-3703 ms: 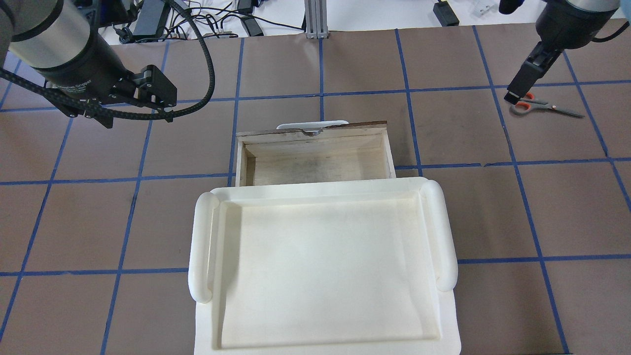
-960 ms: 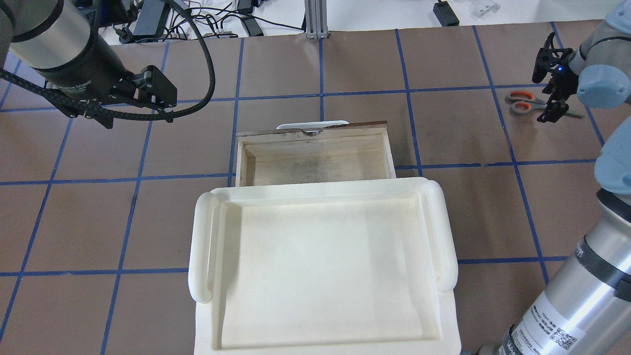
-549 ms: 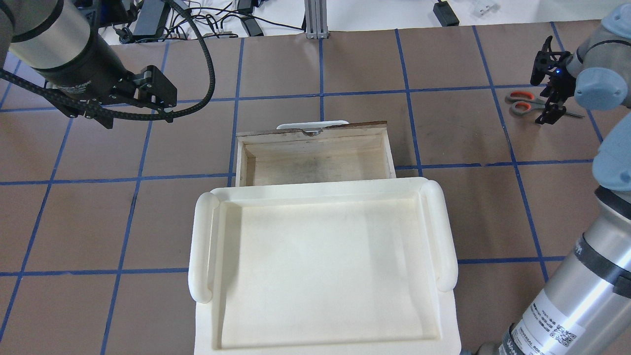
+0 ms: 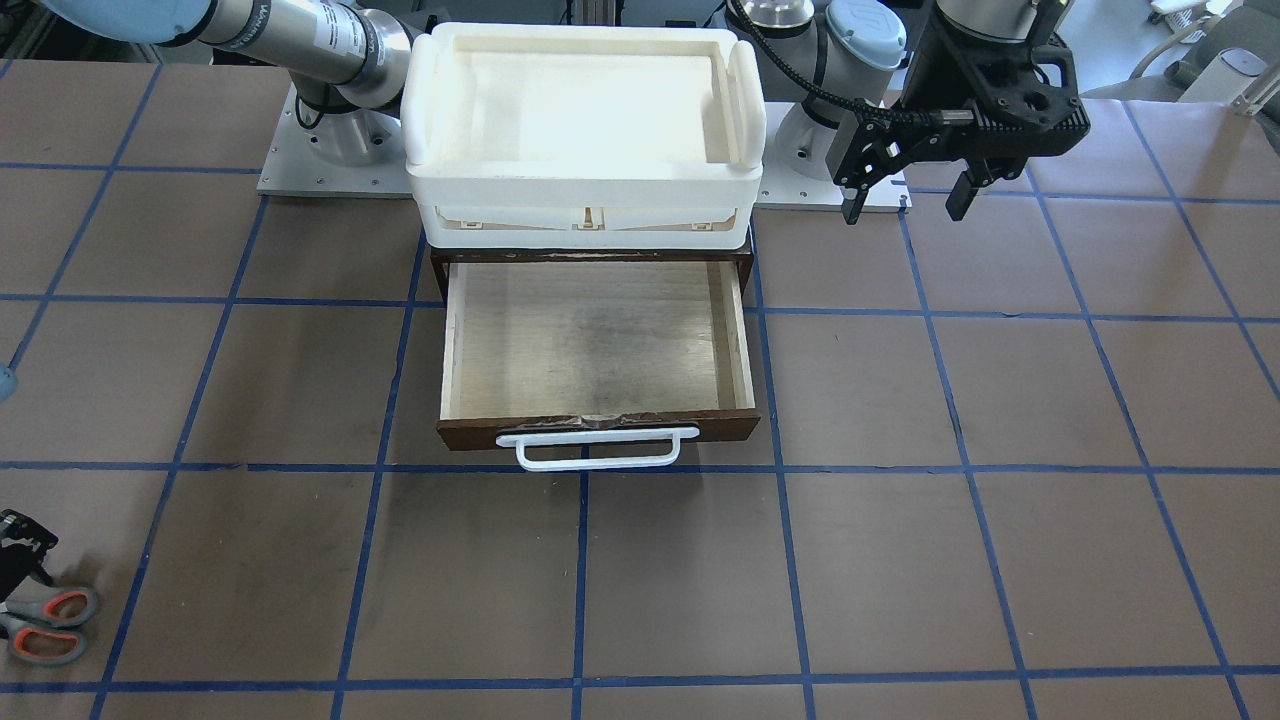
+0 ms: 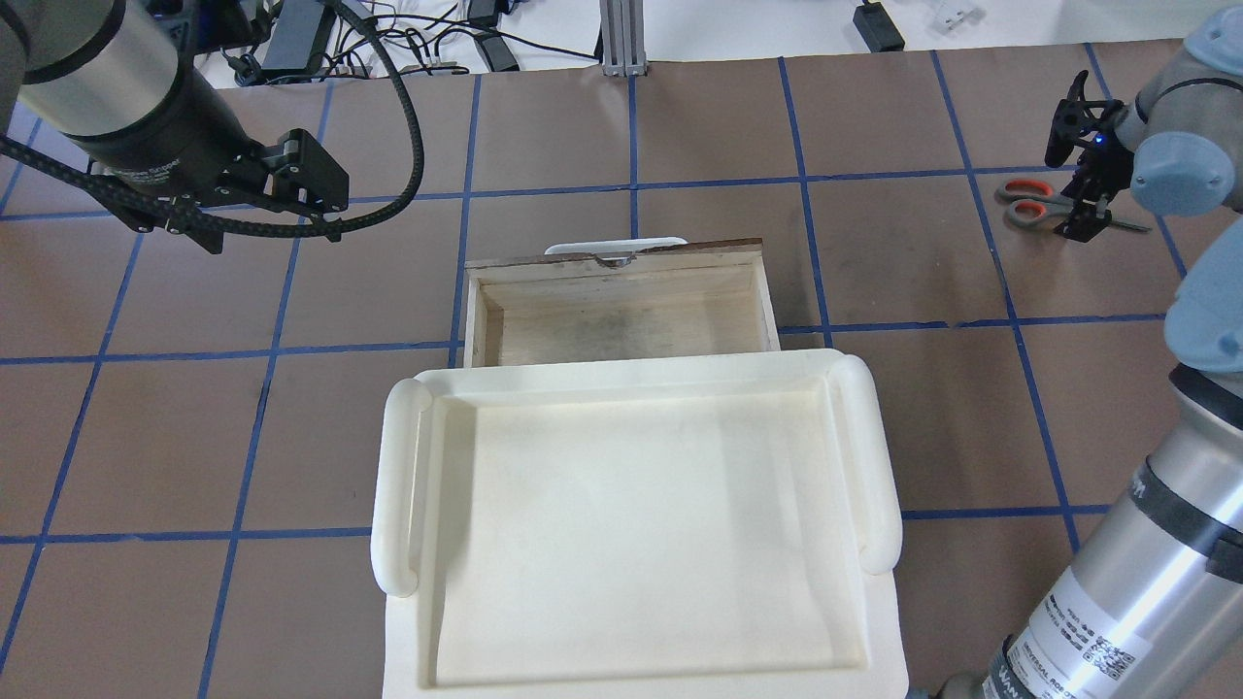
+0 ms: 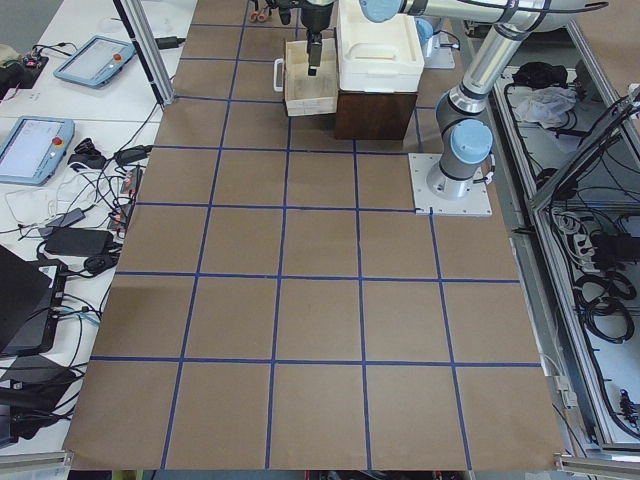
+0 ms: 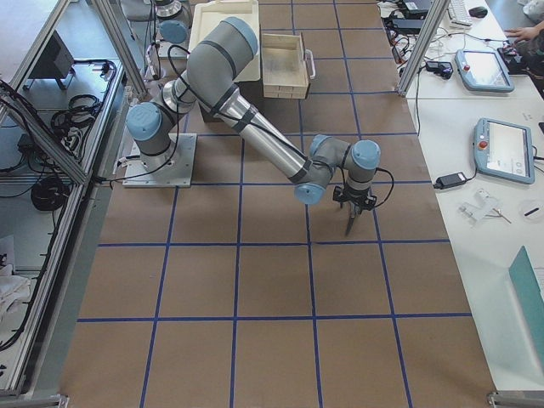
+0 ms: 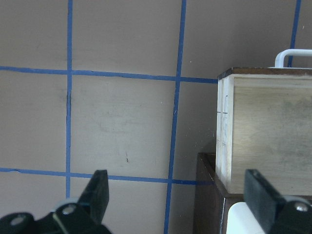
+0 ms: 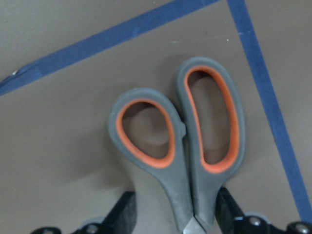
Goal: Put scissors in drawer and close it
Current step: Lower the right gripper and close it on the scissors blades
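The scissors (image 5: 1027,201) lie flat on the table at the far right, grey loops lined in orange-red; they also show in the front view (image 4: 45,625). My right gripper (image 5: 1066,194) is open and stands down over them. In the right wrist view its fingers (image 9: 124,214) sit on either side of the scissors' neck (image 9: 192,204), just below the loops. The drawer (image 5: 621,311) is pulled open and empty, with its white bar handle (image 4: 597,448) in front. My left gripper (image 5: 301,189) is open and empty, hovering left of the drawer (image 8: 263,131).
A white plastic tray (image 5: 398,485) sits on top of the dark cabinet that holds the drawer (image 4: 585,215). Cables and power bricks (image 5: 408,39) lie beyond the table's far edge. The brown table has a blue tape grid.
Since 3.7 s ago the right arm has turned its wrist and now straddles the scissors' neck instead of hanging high above the table. Over the last second it has barely shifted. The left arm is still.
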Robot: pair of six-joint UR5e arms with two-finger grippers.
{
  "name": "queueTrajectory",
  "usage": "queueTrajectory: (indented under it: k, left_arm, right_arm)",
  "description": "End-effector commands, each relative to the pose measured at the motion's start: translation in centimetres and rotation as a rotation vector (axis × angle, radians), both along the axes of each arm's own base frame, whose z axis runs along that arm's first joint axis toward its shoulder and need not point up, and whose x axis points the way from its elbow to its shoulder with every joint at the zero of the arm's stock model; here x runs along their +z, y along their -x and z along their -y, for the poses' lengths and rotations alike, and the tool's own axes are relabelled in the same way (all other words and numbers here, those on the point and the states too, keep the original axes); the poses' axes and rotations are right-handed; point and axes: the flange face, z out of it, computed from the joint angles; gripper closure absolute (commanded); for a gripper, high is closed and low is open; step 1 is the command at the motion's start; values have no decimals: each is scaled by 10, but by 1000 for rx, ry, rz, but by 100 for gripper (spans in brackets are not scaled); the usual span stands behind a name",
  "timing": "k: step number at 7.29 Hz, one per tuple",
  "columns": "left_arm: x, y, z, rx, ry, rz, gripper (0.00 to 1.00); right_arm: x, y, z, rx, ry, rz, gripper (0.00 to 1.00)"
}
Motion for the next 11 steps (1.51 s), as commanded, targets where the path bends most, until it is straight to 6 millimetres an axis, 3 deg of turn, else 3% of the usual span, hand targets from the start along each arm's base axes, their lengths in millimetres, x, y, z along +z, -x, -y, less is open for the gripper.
queueTrajectory:
  k: [1,3,6,7,8,10,11]
  left_arm:
    - [0,0,0,0,0,0,0]
    - [0,0,0,0,0,0,0]
    - [0,0,0,-1,0,0,0]
    - [0,0,0,0,0,0,0]
    - [0,0,0,0,0,0,0]
    - [0,0,0,0,0,0,0]
    - [0,0,0,0,0,0,0]
  right_arm:
    - [2,0,0,1,1,1,100]
    - [11,-2,0,4,9,-1,100]
    - [63,-17,-8,16,9,-1,100]
    - [86,-33,-11,36,4,6,100]
    - [116,-58,-19,63,-15,21,100]
    - [173,-128,-34,116,-21,21,100]
    - [188,-170,-42,140,-53,30,100]
